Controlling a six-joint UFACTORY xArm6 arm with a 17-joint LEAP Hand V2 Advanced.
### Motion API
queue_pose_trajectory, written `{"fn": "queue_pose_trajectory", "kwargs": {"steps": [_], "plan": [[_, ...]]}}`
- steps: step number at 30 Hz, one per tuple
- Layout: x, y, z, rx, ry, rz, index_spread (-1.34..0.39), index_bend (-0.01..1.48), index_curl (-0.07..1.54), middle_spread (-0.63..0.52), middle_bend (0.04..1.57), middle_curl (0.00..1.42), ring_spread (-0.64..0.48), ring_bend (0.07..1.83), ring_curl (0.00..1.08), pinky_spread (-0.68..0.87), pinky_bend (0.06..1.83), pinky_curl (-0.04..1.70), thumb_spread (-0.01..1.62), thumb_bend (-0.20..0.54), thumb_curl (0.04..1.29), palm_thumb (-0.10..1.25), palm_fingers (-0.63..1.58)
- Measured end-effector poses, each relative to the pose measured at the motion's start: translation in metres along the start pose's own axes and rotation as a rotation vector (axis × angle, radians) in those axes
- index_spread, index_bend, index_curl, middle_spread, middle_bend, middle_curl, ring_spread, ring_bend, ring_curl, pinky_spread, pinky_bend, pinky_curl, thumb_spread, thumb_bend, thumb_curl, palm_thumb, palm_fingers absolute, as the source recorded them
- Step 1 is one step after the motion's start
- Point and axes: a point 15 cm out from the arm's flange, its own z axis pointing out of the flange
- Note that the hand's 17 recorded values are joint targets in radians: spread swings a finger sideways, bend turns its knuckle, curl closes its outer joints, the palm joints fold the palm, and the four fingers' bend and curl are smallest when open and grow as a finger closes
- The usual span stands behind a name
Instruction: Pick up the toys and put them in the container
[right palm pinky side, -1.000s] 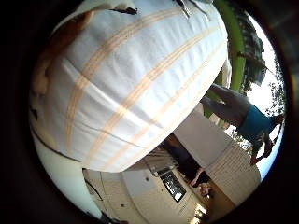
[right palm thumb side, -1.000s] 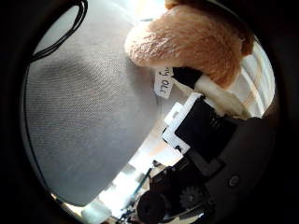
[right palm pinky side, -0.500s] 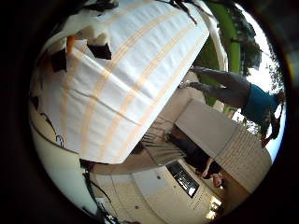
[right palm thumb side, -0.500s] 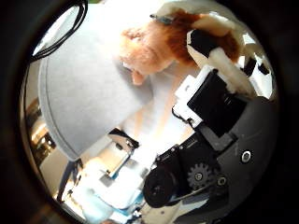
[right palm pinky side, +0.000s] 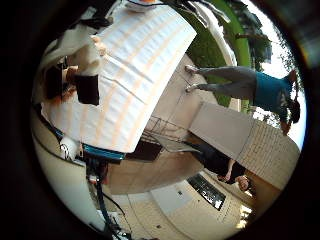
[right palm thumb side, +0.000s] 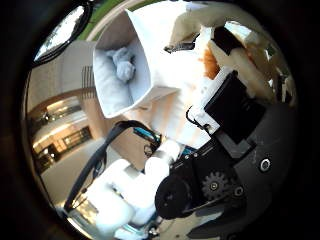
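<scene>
We see a pale stuffed toy (right palm thumb side: 122, 67) already lying in the white container (right palm thumb side: 145, 60) on the striped cloth (right palm pinky side: 135, 75), while our hand (right palm thumb side: 225, 100) is raised above an orange plush toy (right palm thumb side: 210, 62) not yet delivered, and no writing is readable.

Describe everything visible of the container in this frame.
The container is a white, soft-looking box with thin walls, seen from its open side. Its inside is pale grey-white, and a light grey stuffed toy lies in it against the far wall. It stands on the white cloth with orange stripes, near that cloth's edge. The hand is apart from it and does not touch it.
</scene>
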Motion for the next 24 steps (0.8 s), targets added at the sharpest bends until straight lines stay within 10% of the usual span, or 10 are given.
{"fn": "queue_pose_trajectory", "kwargs": {"steps": [14, 21, 24], "plan": [[-0.073, 0.002, -0.107, 0.186, 0.005, -0.109, -1.0, 0.68, 1.07, -0.24, 1.3, 1.09, -0.11, 1.57, 0.86, 0.12, 1.65, 0.87, 1.16, -0.015, 0.71, 0.95, 0.7], [-0.081, -0.024, -0.108, 0.192, -0.007, 0.001, -0.99, 0.69, 1.15, -0.22, 1.29, 1.05, -0.08, 1.52, 0.81, 0.13, 1.57, 0.86, 1.17, -0.06, 0.67, 0.8, 0.71], [-0.07, -0.025, -0.083, 0.143, -0.033, 0.043, -0.84, 0.43, 1.1, -0.19, 1.02, 0.93, 0.0, 1.36, 0.76, 0.2, 1.51, 0.85, 1.2, -0.055, 0.6, 0.69, 0.18]]}}
